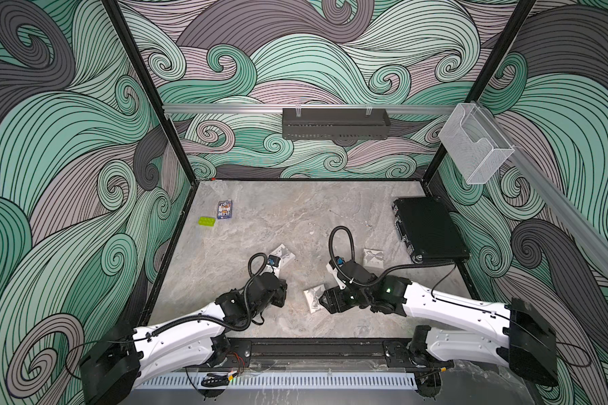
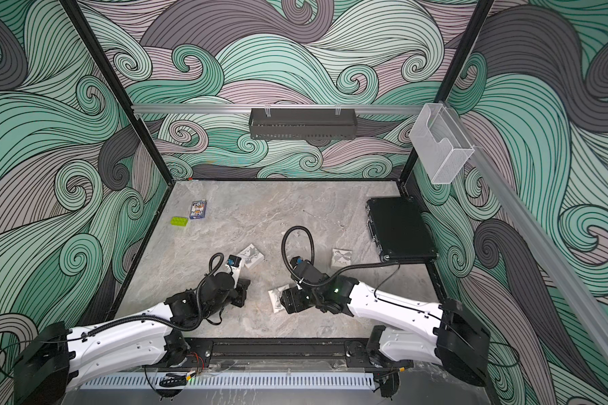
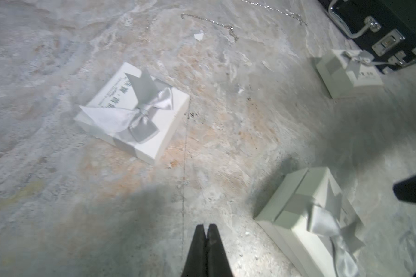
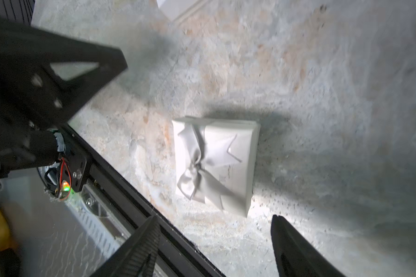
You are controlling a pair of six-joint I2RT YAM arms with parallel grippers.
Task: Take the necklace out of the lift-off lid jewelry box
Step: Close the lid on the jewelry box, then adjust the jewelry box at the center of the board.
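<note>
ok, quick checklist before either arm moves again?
1. right gripper open, empty: ok
2. left gripper shut, holding nothing: ok
3. necklace out of its box, lying on the table: ok
4. near box free of both grippers: ok
5. near box closed squarely: cannot tell
6. necklace apart from the black case: ok

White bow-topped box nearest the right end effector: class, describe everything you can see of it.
The white box is square, shallow and looks like card, its lift-off lid on. A silver-grey satin-like ribbon crosses the lid and is tied in a bow. It lies flat on the marbled table, near the front edge between the two arms. The open right end effector hangs just short of it; nothing else touches it.
</note>
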